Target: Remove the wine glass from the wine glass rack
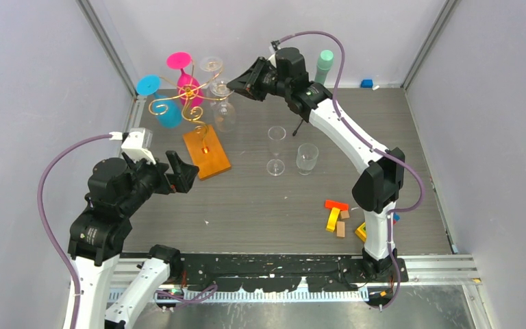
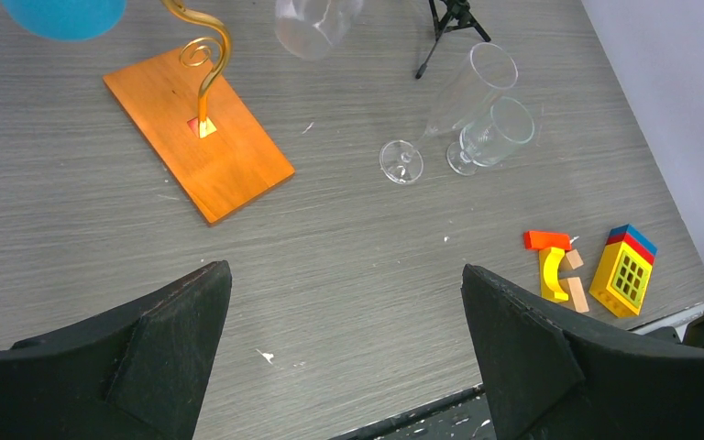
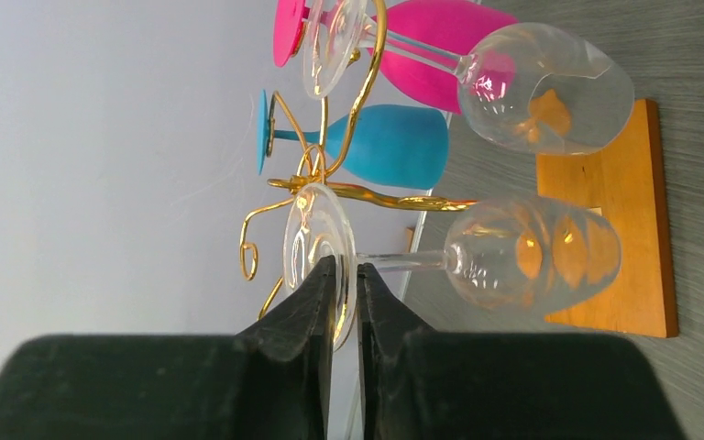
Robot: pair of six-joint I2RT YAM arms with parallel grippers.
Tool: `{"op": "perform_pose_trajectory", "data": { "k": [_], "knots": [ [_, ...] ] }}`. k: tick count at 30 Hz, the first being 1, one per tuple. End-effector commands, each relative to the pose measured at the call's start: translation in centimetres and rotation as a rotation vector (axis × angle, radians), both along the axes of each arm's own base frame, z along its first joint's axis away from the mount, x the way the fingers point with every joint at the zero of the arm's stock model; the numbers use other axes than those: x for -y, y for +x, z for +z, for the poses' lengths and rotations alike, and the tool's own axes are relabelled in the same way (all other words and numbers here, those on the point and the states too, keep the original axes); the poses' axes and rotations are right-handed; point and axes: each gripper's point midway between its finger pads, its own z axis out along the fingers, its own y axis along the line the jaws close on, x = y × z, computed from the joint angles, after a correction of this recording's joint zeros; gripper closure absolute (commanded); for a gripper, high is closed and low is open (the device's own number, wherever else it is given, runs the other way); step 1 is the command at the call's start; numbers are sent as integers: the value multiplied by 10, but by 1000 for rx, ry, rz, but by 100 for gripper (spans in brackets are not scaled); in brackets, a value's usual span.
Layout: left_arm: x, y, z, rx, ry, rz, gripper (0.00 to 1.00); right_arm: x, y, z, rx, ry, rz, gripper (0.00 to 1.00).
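Note:
The wine glass rack (image 1: 185, 103) is a gold scrolled wire stand on an orange wooden base (image 1: 207, 152) at the back left. Clear, pink and blue glasses hang from it upside down. My right gripper (image 3: 347, 270) reaches in from the right. Its fingers are closed on the round foot of a clear wine glass (image 3: 532, 249), whose stem still lies in a gold arm (image 3: 357, 137). In the top view that gripper (image 1: 231, 86) is just above the glass's bowl (image 1: 224, 113). My left gripper (image 1: 178, 171) hovers open near the base's front corner, holding nothing.
A second clear glass (image 3: 541, 87), a pink one (image 3: 440, 50) and a blue one (image 3: 390, 145) hang close by. A flute (image 1: 276, 149) and a small glass cup (image 1: 307, 157) stand mid-table. Toy blocks (image 1: 339, 218) lie front right. A mint cylinder on a tripod (image 1: 324, 65) stands behind my right arm.

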Motion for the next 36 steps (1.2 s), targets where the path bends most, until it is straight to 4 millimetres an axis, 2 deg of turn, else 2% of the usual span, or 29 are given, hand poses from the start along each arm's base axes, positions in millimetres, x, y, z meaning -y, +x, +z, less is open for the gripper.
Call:
{"op": "perform_pose_trajectory", "data": {
  "k": [1, 7, 14, 16, 20, 31, 36],
  "knots": [
    [4, 2, 12, 48, -18, -16, 0, -1, -6, 31, 81, 13, -5, 86],
    [3, 1, 12, 47, -14, -16, 0, -3, -6, 39, 58, 59, -8, 99],
    [1, 1, 13, 50, -5, -7, 0, 0, -10, 55, 55, 120, -24, 100],
    [-1, 0, 13, 55, 0, 0, 0, 6, -22, 75, 79, 163, -20, 100],
    [-3, 0, 12, 57, 11, 7, 0, 10, -36, 88, 95, 186, -14, 100],
    [-3, 1, 14, 63, 11, 8, 0, 6, -52, 90, 75, 209, 39, 100],
    [-4, 2, 14, 64, 12, 11, 0, -3, -57, 92, 75, 234, 81, 100]
  ]
}}
